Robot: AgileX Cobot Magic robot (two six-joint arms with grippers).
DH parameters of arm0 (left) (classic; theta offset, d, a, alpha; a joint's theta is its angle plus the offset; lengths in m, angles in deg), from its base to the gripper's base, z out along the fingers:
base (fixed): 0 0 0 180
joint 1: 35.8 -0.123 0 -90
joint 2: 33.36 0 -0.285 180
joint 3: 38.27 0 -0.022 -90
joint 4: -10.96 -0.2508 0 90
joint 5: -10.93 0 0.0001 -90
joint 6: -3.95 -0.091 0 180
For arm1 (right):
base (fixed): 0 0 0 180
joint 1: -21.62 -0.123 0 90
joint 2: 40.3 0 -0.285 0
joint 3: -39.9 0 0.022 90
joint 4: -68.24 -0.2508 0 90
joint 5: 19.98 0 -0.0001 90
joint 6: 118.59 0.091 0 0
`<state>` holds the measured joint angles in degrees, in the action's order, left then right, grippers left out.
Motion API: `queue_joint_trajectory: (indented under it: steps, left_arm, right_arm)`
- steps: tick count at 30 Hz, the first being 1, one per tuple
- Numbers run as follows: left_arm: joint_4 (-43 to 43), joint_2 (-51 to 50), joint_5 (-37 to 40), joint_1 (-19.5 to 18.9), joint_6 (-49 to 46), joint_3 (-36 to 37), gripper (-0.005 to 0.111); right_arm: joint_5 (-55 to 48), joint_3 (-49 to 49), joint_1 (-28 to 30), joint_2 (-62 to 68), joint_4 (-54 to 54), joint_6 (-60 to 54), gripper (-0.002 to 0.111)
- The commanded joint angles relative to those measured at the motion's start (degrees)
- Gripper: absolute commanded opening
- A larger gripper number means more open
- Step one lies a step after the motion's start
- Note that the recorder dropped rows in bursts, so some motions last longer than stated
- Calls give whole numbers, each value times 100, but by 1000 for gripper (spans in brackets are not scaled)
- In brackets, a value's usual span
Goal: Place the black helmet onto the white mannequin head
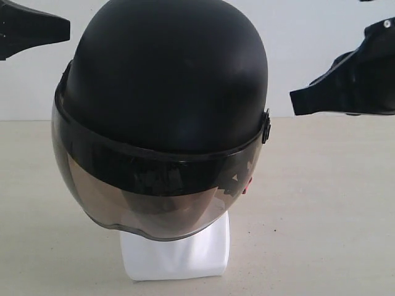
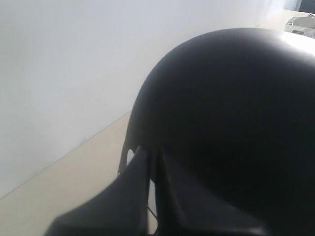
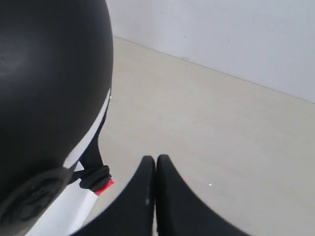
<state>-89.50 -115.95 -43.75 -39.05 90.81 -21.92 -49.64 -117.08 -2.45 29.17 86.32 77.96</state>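
One pale table (image 1: 333, 203) spreads open on both sides of the black helmet (image 1: 166, 74), back to a white wall (image 1: 321, 37). The one helmet sits on the one white mannequin head (image 1: 176, 253). It covers the head down to the neck and base, which show below the smoky visor (image 1: 148, 191). Two grippers hang clear of the helmet. The left gripper (image 1: 65, 28) is near its crown, fingers together, empty. The right gripper (image 1: 297, 102) stands farther off its other side, fingers pressed together, empty. One red buckle (image 3: 104, 187) hangs under the helmet's rim.
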Motion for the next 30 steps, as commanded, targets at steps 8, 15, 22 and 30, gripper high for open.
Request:
queue_joint_trajectory:
  steps: [8, 15, 22, 30]
  left_arm:
    - [51, -52, -245, 0, -38, 282, 5]
    - [51, -16, -262, 0, -80, 551, 5]
    - [51, 151, -382, 0, -80, 768, 5]
    - [51, 461, -382, 0, -80, 1043, 5]
  right_arm:
    - [623, -254, 123, 361, -996, -749, 0]
    - [541, -376, 123, 374, -2086, -1866, 0]
    - [458, -536, 123, 714, -2097, -1989, 0]
    - [401, -824, 123, 768, -2156, -2087, 0]
